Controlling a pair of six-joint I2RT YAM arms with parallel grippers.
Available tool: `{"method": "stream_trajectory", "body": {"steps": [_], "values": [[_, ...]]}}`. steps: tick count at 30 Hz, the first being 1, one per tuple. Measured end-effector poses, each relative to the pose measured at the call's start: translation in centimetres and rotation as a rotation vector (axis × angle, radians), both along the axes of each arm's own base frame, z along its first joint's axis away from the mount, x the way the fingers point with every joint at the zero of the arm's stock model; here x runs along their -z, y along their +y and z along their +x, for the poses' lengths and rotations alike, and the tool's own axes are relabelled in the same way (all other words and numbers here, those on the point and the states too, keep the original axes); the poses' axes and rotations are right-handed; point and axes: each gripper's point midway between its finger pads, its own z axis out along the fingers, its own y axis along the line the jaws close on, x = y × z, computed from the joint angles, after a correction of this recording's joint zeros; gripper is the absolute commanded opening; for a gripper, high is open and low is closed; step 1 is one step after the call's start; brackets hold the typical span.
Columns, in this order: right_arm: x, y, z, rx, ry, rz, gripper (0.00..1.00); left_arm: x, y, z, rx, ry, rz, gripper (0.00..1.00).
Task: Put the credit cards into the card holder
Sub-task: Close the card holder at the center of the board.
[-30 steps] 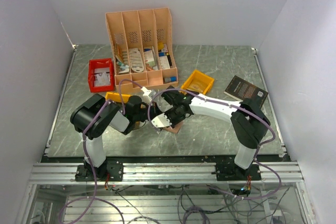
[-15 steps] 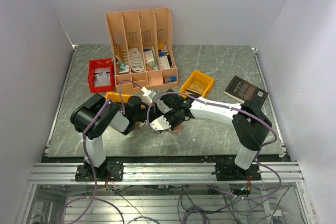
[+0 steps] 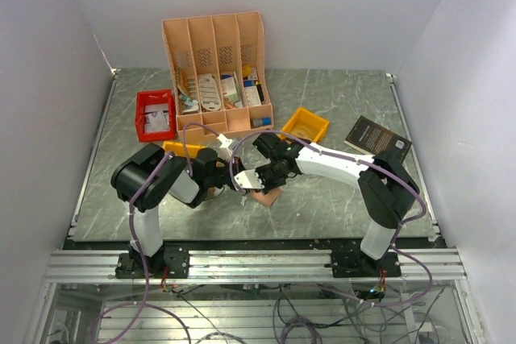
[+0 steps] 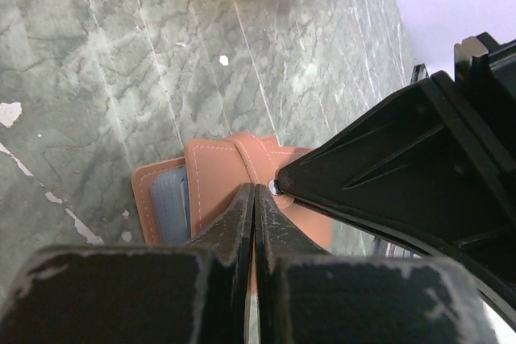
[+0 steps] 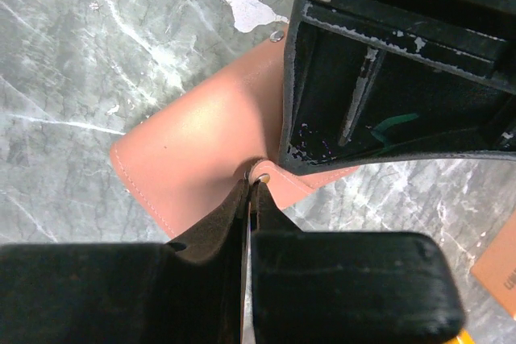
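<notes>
Tan-brown leather-like folding card holder (image 3: 264, 197) is lying on the grey-green marbled table (image 3: 314, 207), near the front edge, roughly midway between the two arms.

Overhead, left to right:
- a small red plastic bin (image 3: 140, 118) with something white in it
- a tall peach slotted desk organiser (image 3: 214, 38) stuffed with leaflets
- the holder
- a yellow plastic tray (image 3: 321, 122)
- a black book (image 3: 377, 138) out on the right

Up close the holder has a smooth tan outside, pale stitching along the edges and rounded corners. A pale bluish clear pocket panel (image 4: 172, 207) shows on the inner face at its left end. There's a tiny metal snap (image 5: 262, 176) on its closing tab.

The left gripper (image 4: 255, 197) has its jaws pressed together on an upper flap of the holder. The right gripper (image 5: 250, 181) is pinched tight too, right at the snap tab. The two tips sit just beside each other.

Stuff I can't really make out:
- From overhead the arms cover most of the holder, so only a tan corner peeks out.
- In each wrist view the other gripper's black body blocks a good chunk of it.
- I can't tell if anything is inside that bluish pocket.
- The white stuff in the red bin is too small to say whether it's credit cards.
- A tan corner at the lower right edge of the right wrist view is cut off.
</notes>
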Motion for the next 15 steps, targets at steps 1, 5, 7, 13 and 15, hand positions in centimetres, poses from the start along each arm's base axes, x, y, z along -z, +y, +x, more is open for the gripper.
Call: {"method": "stream_trajectory", "body": {"steps": [1,5,7,13,15], "values": [[-0.01,-0.04,-0.04,0.005,0.009,0.002,0.0,0.01,-0.02,0.02,0.0,-0.002,-0.001,0.07],[-0.08,-0.22,-0.16,0.018,0.036,0.011,0.0,0.03,-0.07,0.07,0.0,-0.004,-0.006,0.07],[-0.08,-0.23,-0.24,0.018,0.044,0.013,0.0,0.05,-0.08,0.05,0.001,-0.004,-0.006,0.07],[-0.05,-0.29,-0.35,0.011,0.046,0.011,0.0,0.05,-0.11,0.05,0.002,-0.005,-0.008,0.07],[-0.04,-0.26,-0.4,0.007,0.045,0.01,0.0,0.06,-0.12,0.06,0.002,-0.003,-0.01,0.07]]}}
